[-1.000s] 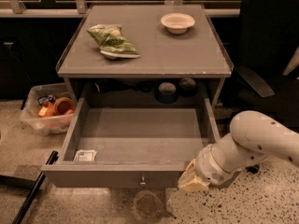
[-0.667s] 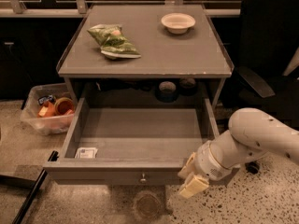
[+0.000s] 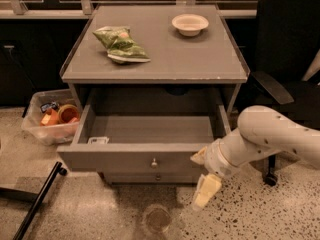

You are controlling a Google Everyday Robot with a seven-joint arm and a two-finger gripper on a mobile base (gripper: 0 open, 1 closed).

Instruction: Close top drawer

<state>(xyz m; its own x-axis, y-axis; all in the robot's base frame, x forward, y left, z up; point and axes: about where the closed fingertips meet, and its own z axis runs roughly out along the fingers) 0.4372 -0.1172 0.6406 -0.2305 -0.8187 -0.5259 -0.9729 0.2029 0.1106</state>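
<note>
The top drawer (image 3: pixel 125 158) of the grey cabinet stands partly open, its small round metal knob (image 3: pixel 154 162) at front centre. A small white packet (image 3: pixel 98 140) lies in its front left corner. My gripper (image 3: pixel 202 174) is at the right end of the drawer front. It is open: one pale finger (image 3: pixel 199 156) touches the front's right corner and the other (image 3: pixel 207 190) points down at the floor. It holds nothing. A lower drawer's knob (image 3: pixel 157 176) shows just beneath the top drawer.
On the cabinet top (image 3: pixel 200 59) lie a green snack bag (image 3: pixel 120 44) and a white bowl (image 3: pixel 190 24). A clear plastic bin (image 3: pixel 35 129) with items stands on the floor at left. A black office chair (image 3: pixel 285 59) is at right. A black bar (image 3: pixel 35 204) lies at lower left.
The drawer has slid partway into the cabinet, so less of its inside shows. My gripper has followed its front inward, and the lower finger has swung down.
</note>
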